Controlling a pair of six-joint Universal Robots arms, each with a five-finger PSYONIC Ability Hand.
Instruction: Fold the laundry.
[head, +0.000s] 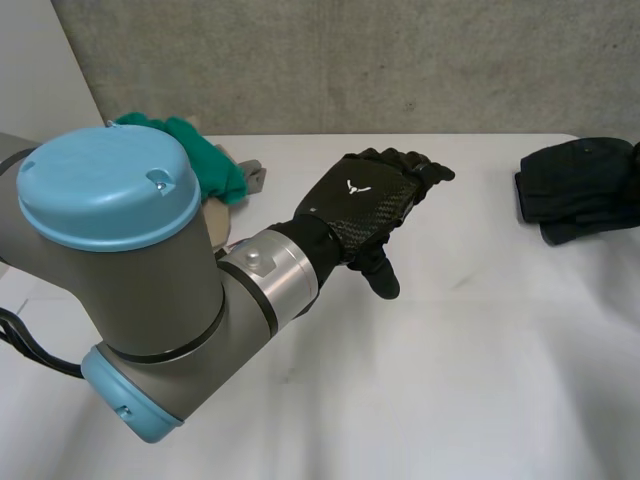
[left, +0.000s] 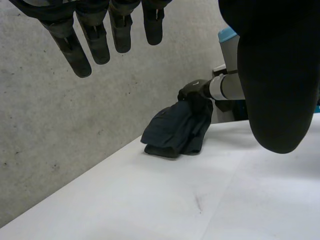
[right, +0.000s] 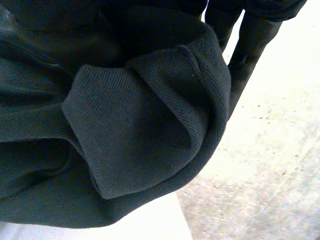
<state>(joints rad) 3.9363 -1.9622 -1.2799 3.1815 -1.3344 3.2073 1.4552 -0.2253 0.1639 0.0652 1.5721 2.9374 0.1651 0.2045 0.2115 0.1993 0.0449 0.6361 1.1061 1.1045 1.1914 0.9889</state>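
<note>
A dark navy cloth (head: 575, 190) lies bunched at the table's far right edge. In the left wrist view my right hand (left: 194, 93) sits on the top edge of this cloth (left: 175, 131). In the right wrist view the cloth (right: 135, 135) is gathered against the palm and the fingers (right: 247, 47) curl round its fold. My left hand (head: 368, 212) hovers over the middle of the table, well left of the dark cloth, with fingers (left: 80, 50) straight and spread and nothing in it.
A green cloth (head: 205, 152) lies in a heap at the back left, behind my left arm (head: 150, 270), with a tan and grey item (head: 250, 180) beside it. A concrete wall (head: 400, 60) runs along the table's far edge.
</note>
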